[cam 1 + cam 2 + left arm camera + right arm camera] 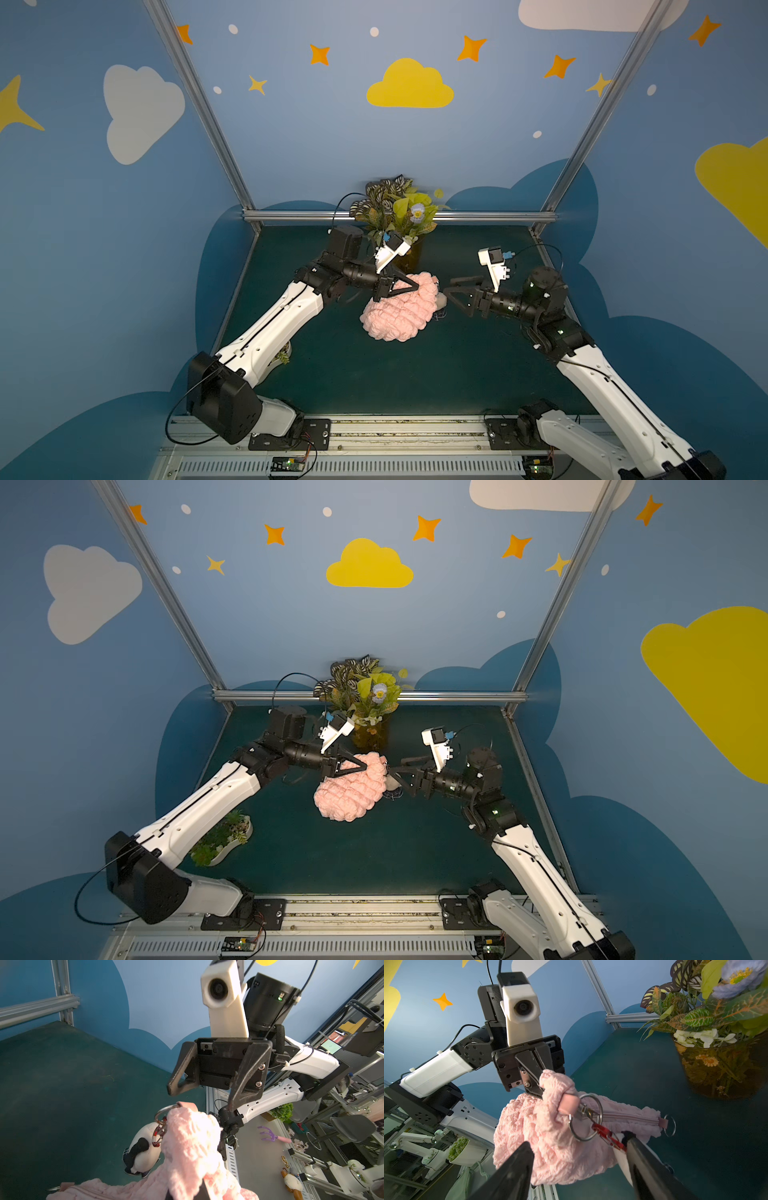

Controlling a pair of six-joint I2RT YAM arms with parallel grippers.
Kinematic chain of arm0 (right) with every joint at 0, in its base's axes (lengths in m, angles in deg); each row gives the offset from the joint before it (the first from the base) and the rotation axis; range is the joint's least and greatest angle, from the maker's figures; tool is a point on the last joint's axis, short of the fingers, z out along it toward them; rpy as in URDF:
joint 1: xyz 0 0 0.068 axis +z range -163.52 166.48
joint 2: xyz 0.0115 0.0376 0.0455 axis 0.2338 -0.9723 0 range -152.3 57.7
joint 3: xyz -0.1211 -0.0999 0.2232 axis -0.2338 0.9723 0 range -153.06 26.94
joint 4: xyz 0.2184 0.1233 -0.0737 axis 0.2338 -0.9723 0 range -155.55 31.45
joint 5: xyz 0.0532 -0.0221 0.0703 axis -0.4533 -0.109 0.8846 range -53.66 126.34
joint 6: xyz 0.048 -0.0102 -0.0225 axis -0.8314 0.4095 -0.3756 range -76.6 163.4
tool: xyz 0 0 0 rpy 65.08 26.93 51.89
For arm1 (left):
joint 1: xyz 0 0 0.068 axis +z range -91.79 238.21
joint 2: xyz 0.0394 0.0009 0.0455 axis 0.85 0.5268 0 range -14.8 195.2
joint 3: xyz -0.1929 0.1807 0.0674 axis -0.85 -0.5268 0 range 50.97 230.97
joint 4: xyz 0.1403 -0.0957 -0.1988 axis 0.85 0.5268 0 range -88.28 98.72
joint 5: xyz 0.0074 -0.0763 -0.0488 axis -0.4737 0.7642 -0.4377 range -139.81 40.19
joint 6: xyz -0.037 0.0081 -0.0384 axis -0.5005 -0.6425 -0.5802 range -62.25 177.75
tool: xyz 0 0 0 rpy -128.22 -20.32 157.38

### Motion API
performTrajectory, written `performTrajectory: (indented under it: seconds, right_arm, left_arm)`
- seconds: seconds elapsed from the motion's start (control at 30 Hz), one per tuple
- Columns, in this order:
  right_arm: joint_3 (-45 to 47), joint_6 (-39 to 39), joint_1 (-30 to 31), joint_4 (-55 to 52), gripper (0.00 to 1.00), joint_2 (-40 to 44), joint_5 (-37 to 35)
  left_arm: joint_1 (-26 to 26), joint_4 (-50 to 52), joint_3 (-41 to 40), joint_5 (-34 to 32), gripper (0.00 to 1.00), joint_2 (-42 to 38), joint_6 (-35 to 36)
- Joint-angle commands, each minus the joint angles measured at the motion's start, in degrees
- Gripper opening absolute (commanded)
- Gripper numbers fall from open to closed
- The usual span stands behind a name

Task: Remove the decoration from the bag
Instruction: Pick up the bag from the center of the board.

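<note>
The pink puffy bag (395, 311) (349, 791) is lifted at one corner off the green mat. My left gripper (409, 286) (538, 1086) is shut on that corner, near the pink tab (569, 1103). A metal ring (586, 1118) hangs from the tab with a red cord (606, 1134). The decoration (143, 1151) (441, 300), a white plush doll with a dark skirt, dangles from the cord. My right gripper (449, 289) (578, 1141) (201, 1097) is open. Its fingers are just short of the bag's edge, and the doll hangs beyond one finger (645, 1163), which partly hides it.
An amber vase of foliage (409, 257) (720, 1068) stands just behind the bag. A white planter with green plants (224, 839) sits under the left arm. A second ring (669, 1125) hangs at the zipper's far end. Aluminium rails (498, 216) border the mat.
</note>
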Motion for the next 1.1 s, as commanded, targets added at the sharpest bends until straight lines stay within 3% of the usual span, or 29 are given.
performTrajectory:
  seconds: [0.0,0.53,0.93,1.07]
  right_arm:
    - [-3.7,1.3,1.0,-1.1,0.73,-1.8,0.4]
    - [-4.9,5.1,6.0,-1.7,0.60,-6.8,1.2]
    - [-7.0,6.1,8.9,-3.6,0.24,-8.1,2.5]
    - [-7.3,4.9,9.0,-3.8,0.12,-7.7,0.1]
  left_arm:
    - [0.2,-0.7,2.0,4.6,0.02,-0.8,0.0]
    - [0.2,-0.3,3.5,5.2,0.02,0.8,0.3]
    - [0.2,1.6,5.2,4.4,0.02,1.8,1.7]
    - [0.3,2.0,4.9,-1.0,0.07,1.1,2.0]
